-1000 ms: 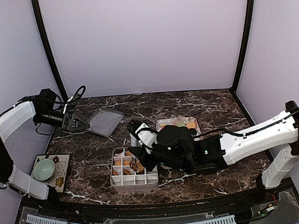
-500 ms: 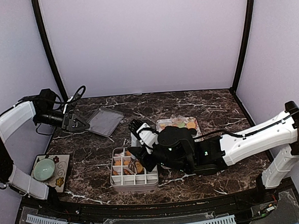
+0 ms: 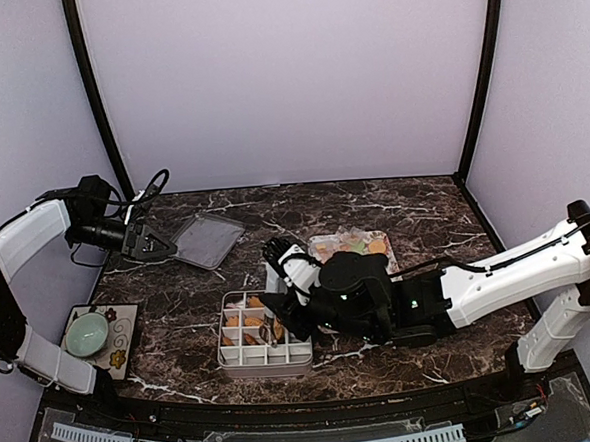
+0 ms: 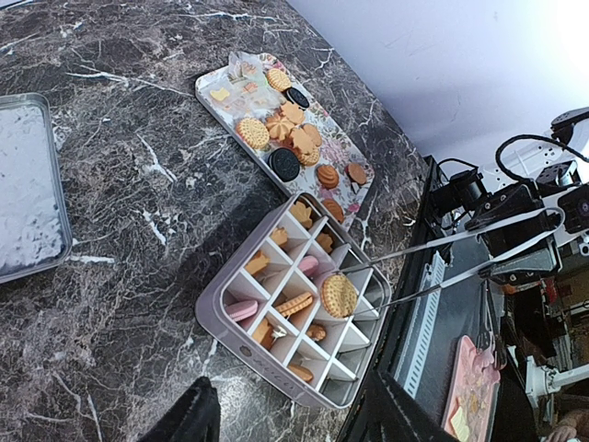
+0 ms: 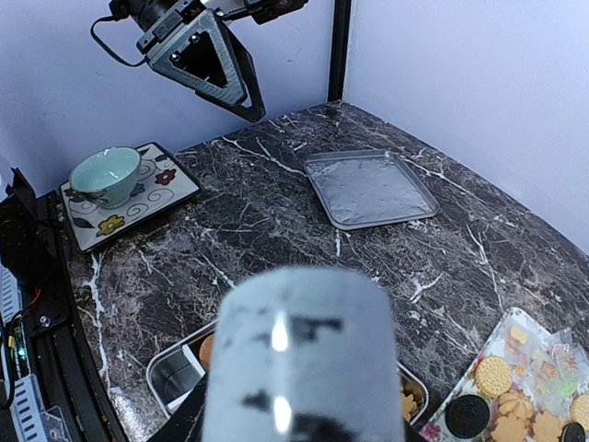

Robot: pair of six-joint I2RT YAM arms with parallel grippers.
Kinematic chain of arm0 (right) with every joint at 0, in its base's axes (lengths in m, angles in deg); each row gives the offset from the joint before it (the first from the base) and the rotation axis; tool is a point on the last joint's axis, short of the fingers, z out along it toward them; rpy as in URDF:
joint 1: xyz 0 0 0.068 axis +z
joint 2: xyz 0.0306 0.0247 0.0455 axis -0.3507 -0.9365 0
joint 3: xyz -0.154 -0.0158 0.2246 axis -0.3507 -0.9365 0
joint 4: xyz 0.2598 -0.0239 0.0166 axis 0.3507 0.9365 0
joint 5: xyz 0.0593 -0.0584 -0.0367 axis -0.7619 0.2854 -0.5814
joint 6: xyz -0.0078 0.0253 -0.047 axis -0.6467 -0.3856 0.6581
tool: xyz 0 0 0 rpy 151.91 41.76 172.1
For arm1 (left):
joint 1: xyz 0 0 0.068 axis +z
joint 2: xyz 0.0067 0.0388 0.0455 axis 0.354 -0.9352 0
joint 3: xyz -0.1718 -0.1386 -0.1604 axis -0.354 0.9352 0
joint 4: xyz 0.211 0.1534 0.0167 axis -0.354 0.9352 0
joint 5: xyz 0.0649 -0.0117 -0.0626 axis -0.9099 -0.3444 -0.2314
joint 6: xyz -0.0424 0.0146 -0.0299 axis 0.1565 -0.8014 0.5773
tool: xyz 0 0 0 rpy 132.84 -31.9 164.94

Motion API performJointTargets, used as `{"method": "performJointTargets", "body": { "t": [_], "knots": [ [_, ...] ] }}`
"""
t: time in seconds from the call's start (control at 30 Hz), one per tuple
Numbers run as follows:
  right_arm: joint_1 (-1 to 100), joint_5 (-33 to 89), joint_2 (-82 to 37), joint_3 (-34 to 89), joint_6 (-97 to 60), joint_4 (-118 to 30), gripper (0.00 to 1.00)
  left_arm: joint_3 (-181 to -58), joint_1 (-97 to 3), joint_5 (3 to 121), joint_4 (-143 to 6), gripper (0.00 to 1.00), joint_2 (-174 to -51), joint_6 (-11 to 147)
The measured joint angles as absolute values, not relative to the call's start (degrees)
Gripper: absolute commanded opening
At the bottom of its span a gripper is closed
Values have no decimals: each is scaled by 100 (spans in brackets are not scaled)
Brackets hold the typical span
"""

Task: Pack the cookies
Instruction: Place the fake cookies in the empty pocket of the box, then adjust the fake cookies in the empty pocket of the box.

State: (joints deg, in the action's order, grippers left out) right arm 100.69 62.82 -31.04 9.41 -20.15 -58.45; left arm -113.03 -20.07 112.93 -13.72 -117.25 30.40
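Above table, right end effector clamps tongs, fingertips hidden; left end effector wide.

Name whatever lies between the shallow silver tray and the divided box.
Nothing lies there. In the left wrist view only bare marble tabletop separates the shallow silver tray from the divided box. The top view shows the same bare stretch.

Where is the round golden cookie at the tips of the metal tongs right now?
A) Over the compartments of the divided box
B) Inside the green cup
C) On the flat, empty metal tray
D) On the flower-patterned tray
A: the left wrist view shows the cookie between the tips of the metal tongs, directly above the compartments of the divided box.
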Motion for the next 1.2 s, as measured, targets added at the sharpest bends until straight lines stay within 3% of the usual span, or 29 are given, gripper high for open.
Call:
{"method": "performJointTargets", "body": {
  "t": [0.57, 1.2],
  "knots": [
    [10069, 6301, -2774, 954, -1963, -5828, 38, -11303, -2007, 11296, -1363, 56, -11725, 3040],
    [10308, 6548, -3777, 1791, -1366, -5701, 37, -11303, -1998, 11282, -1293, 56, -11725, 2933]
  ]
}}
